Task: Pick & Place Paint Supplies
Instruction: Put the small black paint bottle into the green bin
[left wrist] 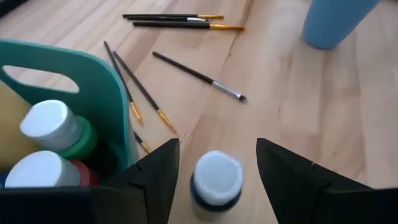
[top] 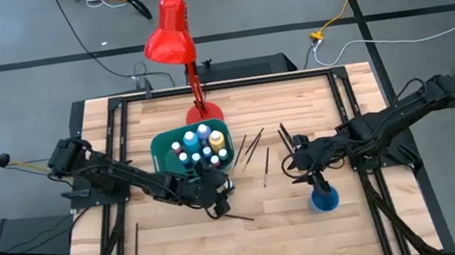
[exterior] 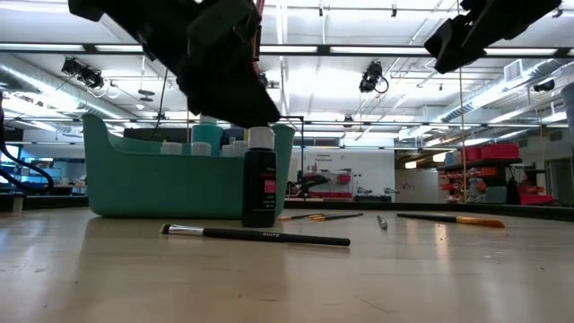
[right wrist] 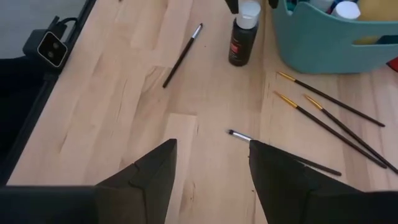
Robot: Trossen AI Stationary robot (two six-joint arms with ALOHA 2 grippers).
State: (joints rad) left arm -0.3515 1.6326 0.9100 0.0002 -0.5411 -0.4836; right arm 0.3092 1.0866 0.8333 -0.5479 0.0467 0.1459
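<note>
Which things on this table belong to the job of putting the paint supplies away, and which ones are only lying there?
Belong to the job:
- black paint bottle standing on the table beside the bin, under the open left claw
- teal bin and the paint bottles already in it
- brushes scattered on the table

Only lying about:
- red lamp
- blue cup

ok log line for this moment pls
left gripper: open, fingers either side of black paint bottle standing beside teal bin | right gripper: open, empty, above table

pale matt wooden table, smooth teal plastic bin, glossy black bottle with white cap
</note>
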